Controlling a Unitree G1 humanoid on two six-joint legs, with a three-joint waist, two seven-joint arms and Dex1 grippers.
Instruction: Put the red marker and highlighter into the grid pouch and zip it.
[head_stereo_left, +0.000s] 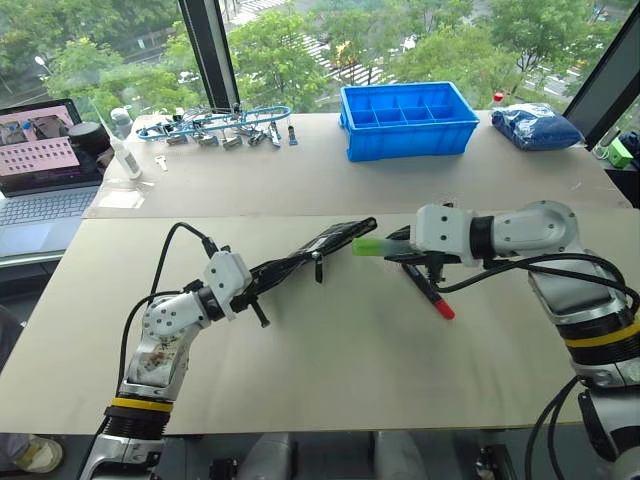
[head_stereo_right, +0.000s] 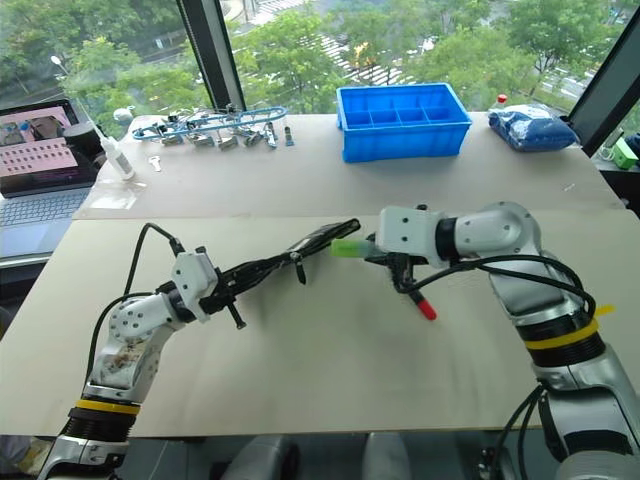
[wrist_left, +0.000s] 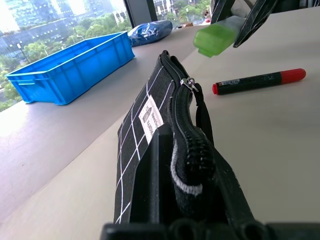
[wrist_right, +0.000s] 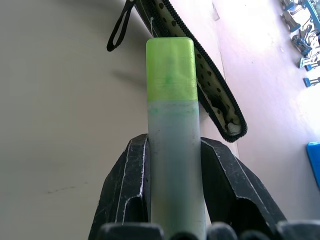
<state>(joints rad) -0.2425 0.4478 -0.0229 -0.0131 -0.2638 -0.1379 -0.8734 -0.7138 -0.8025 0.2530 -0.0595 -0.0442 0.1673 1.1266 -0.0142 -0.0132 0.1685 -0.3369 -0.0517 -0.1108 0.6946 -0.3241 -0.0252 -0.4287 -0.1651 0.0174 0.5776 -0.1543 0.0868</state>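
The right gripper's (wrist_right: 172, 190) two black fingers pinch the thick light-green highlighter with its pale translucent cap (wrist_right: 171, 95) by the cap end, its green end just off the open mouth of the flat black fabric grid pouch with white lines (wrist_left: 150, 125). The right wrist view shows the pouch's dotted lining. The left gripper (head_stereo_left: 262, 290) is clamped on the pouch's other end, holding it above the beige table (head_stereo_left: 330, 380). The left wrist view shows its white label. The slim black-barrelled red marker (head_stereo_left: 430, 292) lies on the table under the right gripper.
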